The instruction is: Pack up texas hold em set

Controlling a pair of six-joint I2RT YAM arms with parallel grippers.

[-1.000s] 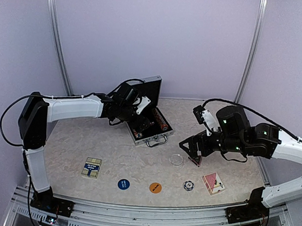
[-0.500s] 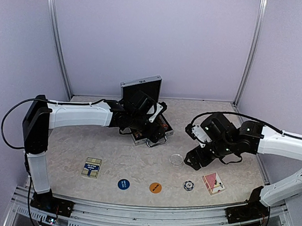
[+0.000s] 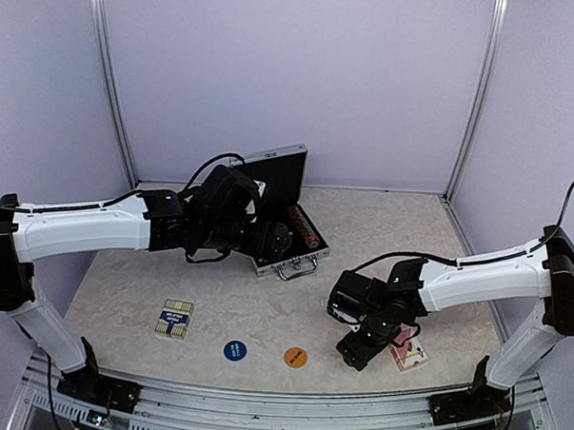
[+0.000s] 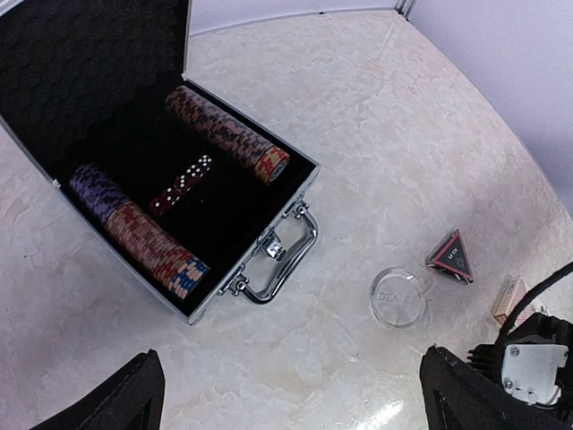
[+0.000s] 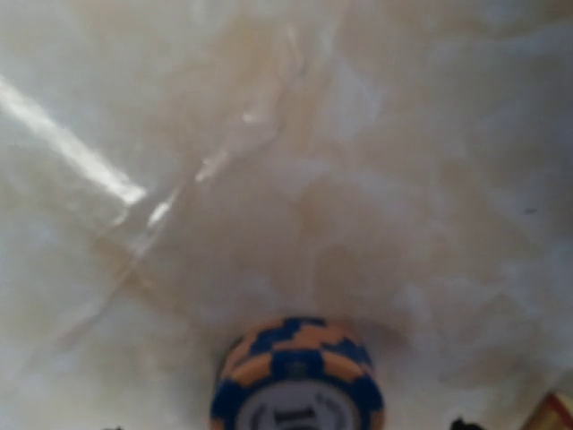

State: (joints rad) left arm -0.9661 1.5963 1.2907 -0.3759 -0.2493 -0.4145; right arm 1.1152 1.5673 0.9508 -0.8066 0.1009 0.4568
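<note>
The silver case lies open, with rows of striped chips and red dice on its black lining. My left gripper hangs open above the table in front of the case handle. A clear dealer disc and a dark triangle lie to the right of the handle. My right gripper points down over a small blue-and-orange chip stack. Its jaws stand open on either side of the stack, apart from it. The top view hides the stack under that gripper.
A blue-backed card deck, a blue disc and an orange disc lie along the front of the table. A red-backed deck sits right beside my right gripper. The case lid stands upright at the back.
My right arm swung down and forward from beside the triangle to the chip stack, its jaws narrowing somewhat. My left arm rose near the case with its jaws wide.
</note>
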